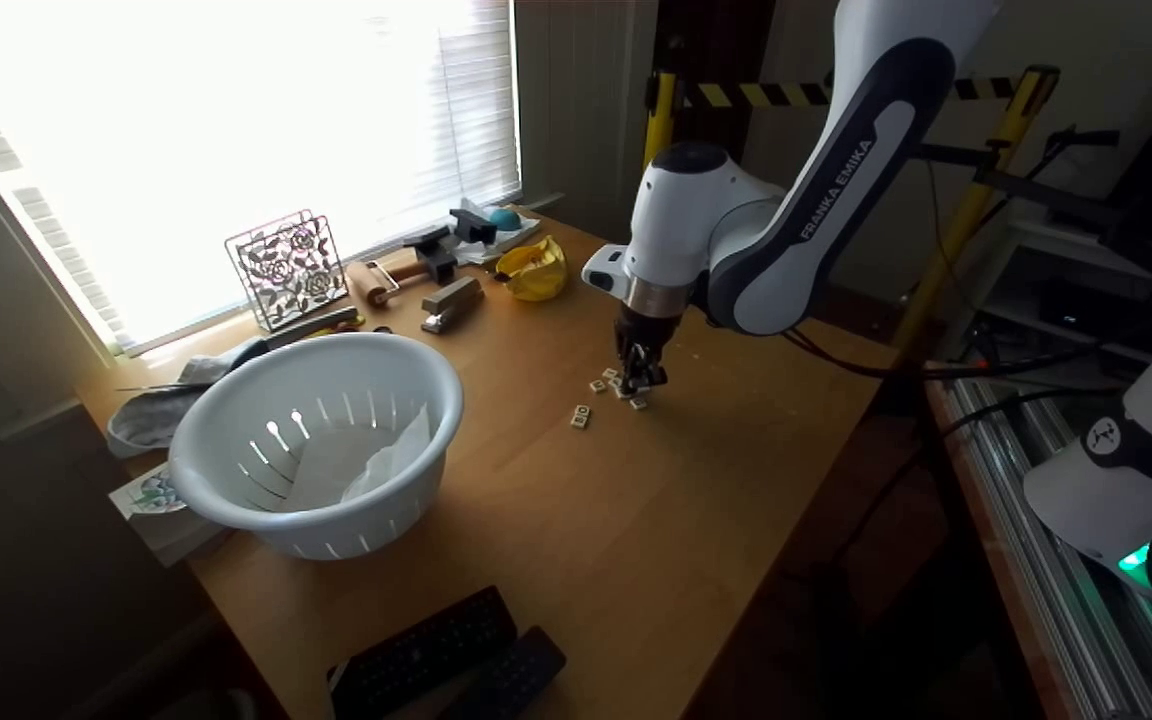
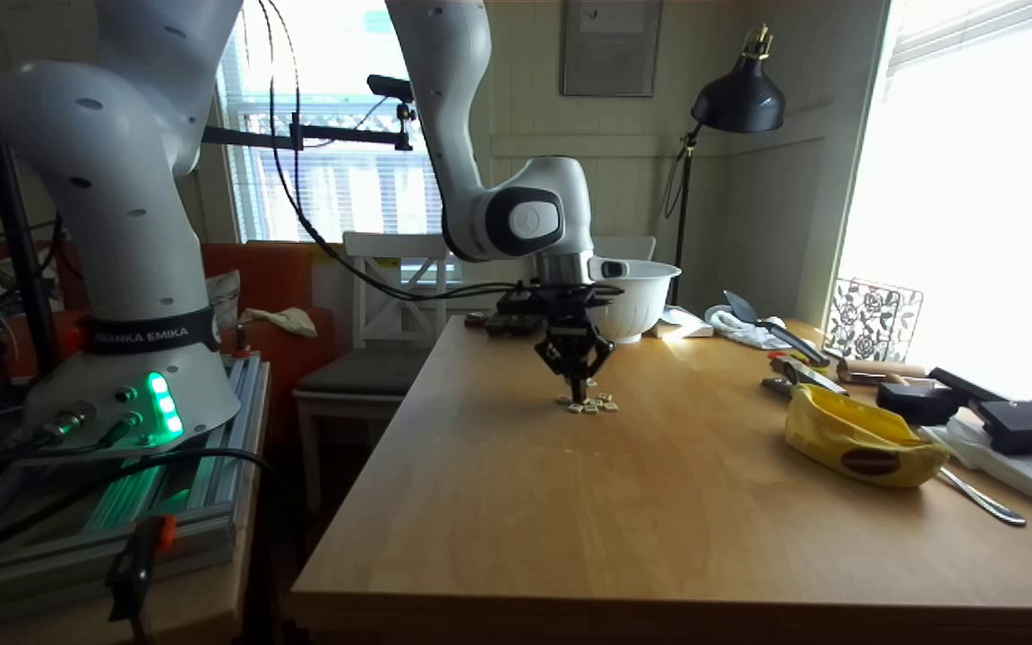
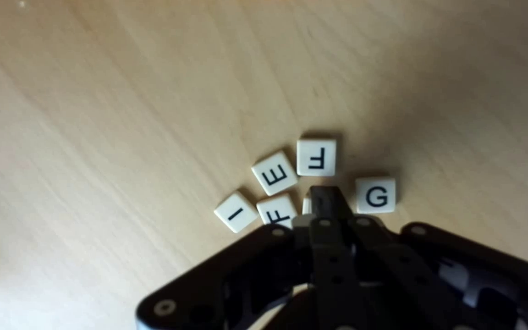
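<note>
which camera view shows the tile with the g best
The wrist view: the G tile is in plain sight there, close up, its letter readable. Both exterior views show pale tiles near the jaws, too small to tell which one, if any, is the G.

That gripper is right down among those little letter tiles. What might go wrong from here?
A sideways move could scatter the letter tiles, since the shut gripper sits low among them. If it opens there, its fingers might bump the G tile on one side or the mostly hidden tile on the other. And with the gripper so close to the table, going any lower might scrape it.
</note>
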